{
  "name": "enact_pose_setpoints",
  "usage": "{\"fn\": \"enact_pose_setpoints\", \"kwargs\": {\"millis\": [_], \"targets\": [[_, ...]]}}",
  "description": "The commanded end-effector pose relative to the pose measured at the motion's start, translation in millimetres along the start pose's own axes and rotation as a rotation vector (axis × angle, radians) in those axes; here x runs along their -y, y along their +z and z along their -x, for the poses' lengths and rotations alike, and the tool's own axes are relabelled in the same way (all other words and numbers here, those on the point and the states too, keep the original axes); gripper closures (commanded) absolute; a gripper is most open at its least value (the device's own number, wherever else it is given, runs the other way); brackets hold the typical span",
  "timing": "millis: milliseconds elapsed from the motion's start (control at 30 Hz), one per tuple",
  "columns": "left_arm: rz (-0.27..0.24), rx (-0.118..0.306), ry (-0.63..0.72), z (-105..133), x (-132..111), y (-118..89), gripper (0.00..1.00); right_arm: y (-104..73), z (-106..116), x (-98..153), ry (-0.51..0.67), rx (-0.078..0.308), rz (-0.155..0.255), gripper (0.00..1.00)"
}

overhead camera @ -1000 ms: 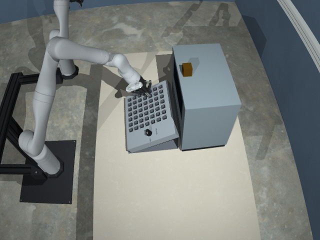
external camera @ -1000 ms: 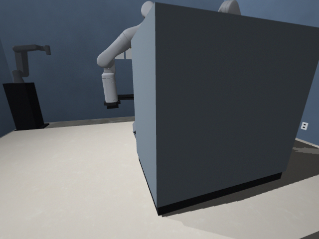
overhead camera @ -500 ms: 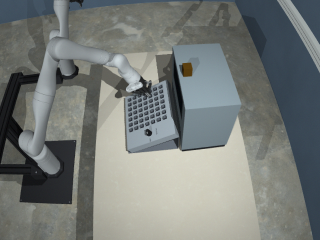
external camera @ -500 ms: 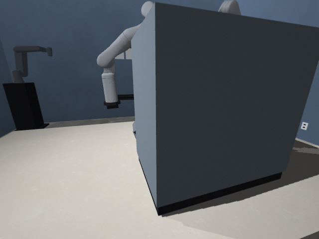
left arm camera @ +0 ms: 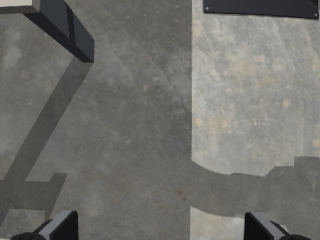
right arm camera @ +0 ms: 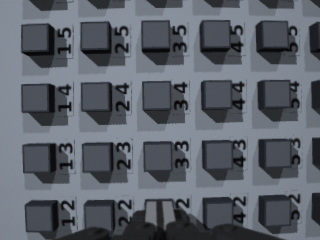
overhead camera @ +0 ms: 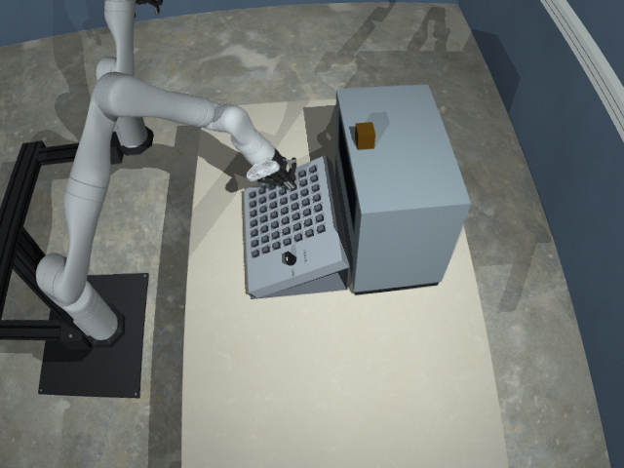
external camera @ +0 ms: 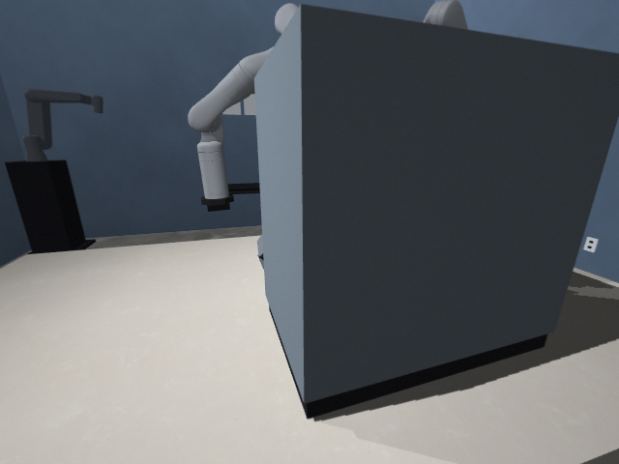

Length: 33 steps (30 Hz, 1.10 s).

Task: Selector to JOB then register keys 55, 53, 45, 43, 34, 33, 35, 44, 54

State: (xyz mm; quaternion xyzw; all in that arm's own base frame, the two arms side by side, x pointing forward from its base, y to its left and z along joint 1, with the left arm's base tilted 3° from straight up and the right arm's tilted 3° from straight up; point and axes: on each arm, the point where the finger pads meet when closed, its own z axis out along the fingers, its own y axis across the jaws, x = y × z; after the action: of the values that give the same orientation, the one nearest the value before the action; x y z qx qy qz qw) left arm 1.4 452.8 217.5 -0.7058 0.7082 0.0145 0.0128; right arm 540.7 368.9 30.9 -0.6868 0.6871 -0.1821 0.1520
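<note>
Right hand (overhead camera: 290, 185) (right arm camera: 160, 212): closed, fingertips over a key in the bottom visible row, contact not discernible. Keypad (overhead camera: 287, 214) (right arm camera: 10, 125) sits on the counter (overhead camera: 328, 377) (external camera: 150, 339) beside the grey cabinet (overhead camera: 408, 166) (external camera: 425, 199), selector (overhead camera: 289, 258) on its face. Left hand (left arm camera: 161, 232): open, above the floor (left arm camera: 140, 125).

The sloped key panel (overhead camera: 302, 272) had a smooth, matt surface like painted metal, and its square keys (right arm camera: 216, 95) looked like matt plastic. The selector knob (overhead camera: 289, 258) was dark and slightly glossy. The large cabinet (overhead camera: 403, 161) (external camera: 429, 199) appeared to be smooth painted metal with a soft, low sheen. Both robot arms had smooth shells with a gentle shine. The table top (overhead camera: 342, 363) (external camera: 139, 324) looked matt and faintly mottled, while the floor (overhead camera: 242, 65) (left arm camera: 135, 120) resembled blotchy, worn concrete with a dull finish.
</note>
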Motion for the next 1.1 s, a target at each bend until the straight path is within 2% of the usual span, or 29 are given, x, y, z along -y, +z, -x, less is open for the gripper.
{"fn": "enact_pose_setpoints", "kwargs": {"millis": [0,1067], "targets": [[0.0,0.002,0.0,0.4,-0.1,-0.7,0.002,0.2,0.5,1.1,0.001,0.002,-0.002,0.903],[0.0,0.002,0.0,0.4,-0.1,-0.7,0.002,2.9,0.5,1.1,0.001,0.002,-0.002,0.903]]}}
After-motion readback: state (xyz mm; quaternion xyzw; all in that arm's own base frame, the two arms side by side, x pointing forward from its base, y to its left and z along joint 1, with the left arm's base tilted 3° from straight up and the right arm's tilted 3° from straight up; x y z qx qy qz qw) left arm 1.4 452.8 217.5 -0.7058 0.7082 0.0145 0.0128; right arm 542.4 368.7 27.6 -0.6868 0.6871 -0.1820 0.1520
